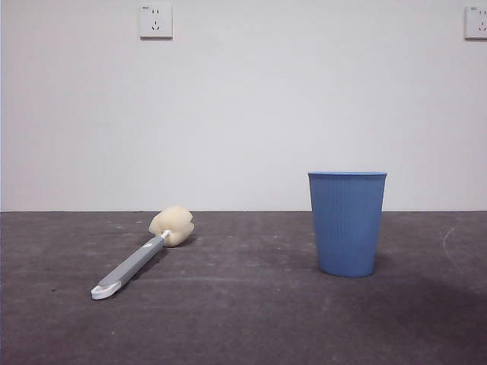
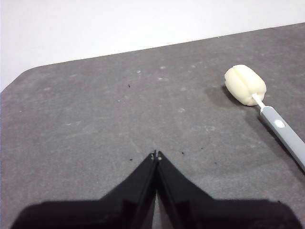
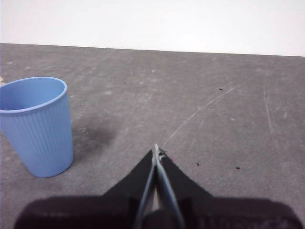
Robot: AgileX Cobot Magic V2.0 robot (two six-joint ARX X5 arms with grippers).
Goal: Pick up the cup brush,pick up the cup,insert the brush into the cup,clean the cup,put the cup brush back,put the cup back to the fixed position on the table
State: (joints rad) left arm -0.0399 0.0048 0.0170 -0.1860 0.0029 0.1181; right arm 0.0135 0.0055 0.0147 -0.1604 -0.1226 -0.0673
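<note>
The cup brush point(image 1: 141, 254) lies flat on the table point(image 1: 243, 327) at the left, its cream sponge head toward the wall and its white looped end toward me. The blue ribbed cup point(image 1: 347, 222) stands upright at the right. In the left wrist view my left gripper point(image 2: 156, 155) is shut and empty above bare table, apart from the cup brush point(image 2: 267, 109). My right gripper point(image 3: 156, 149) in the right wrist view is likewise shut and empty, a short way from the cup point(image 3: 35, 125). Neither arm shows in the front view.
A white wall runs behind the table, with a socket point(image 1: 155, 21) high up on the left and another point(image 1: 476, 21) at the right edge. The table's rounded corner point(image 2: 24, 76) shows in the left wrist view.
</note>
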